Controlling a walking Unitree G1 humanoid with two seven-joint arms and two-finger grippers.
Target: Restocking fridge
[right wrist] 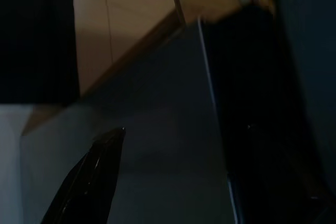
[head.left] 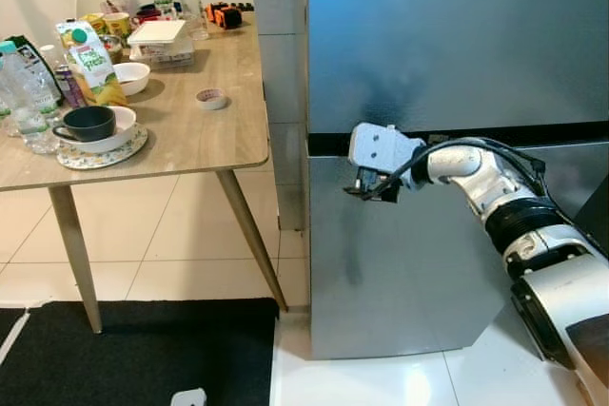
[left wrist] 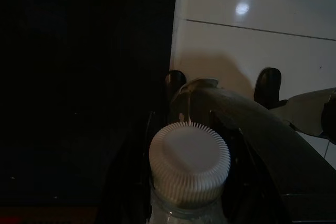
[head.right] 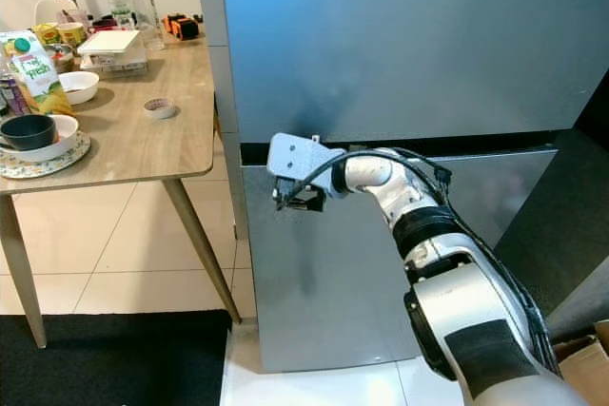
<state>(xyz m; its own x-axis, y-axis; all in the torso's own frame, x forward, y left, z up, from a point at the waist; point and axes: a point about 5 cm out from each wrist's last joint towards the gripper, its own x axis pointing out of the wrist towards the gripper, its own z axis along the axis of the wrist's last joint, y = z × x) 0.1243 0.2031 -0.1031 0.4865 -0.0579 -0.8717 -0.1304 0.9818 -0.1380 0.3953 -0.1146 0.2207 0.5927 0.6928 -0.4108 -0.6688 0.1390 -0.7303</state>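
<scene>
The silver fridge (head.left: 447,35) stands shut in front of me, with a dark seam (head.left: 533,134) between its upper and lower doors. My right gripper (head.left: 369,187) is stretched out to the left end of that seam, against the fridge front near its left edge. In the right wrist view, the grey door face (right wrist: 157,129) sits close up beside a dark gap. In the left wrist view, my left gripper (left wrist: 220,82) is shut on a clear bottle with a ribbed white cap (left wrist: 189,163), held low over the black mat near its edge.
A wooden table (head.left: 200,140) stands left of the fridge, its corner close to the fridge side. It carries a juice carton (head.left: 92,64), a dark cup in a white bowl (head.left: 88,123) on a plate, water bottles (head.left: 24,102), and a roll of tape. A black mat (head.left: 143,349) covers the floor in front.
</scene>
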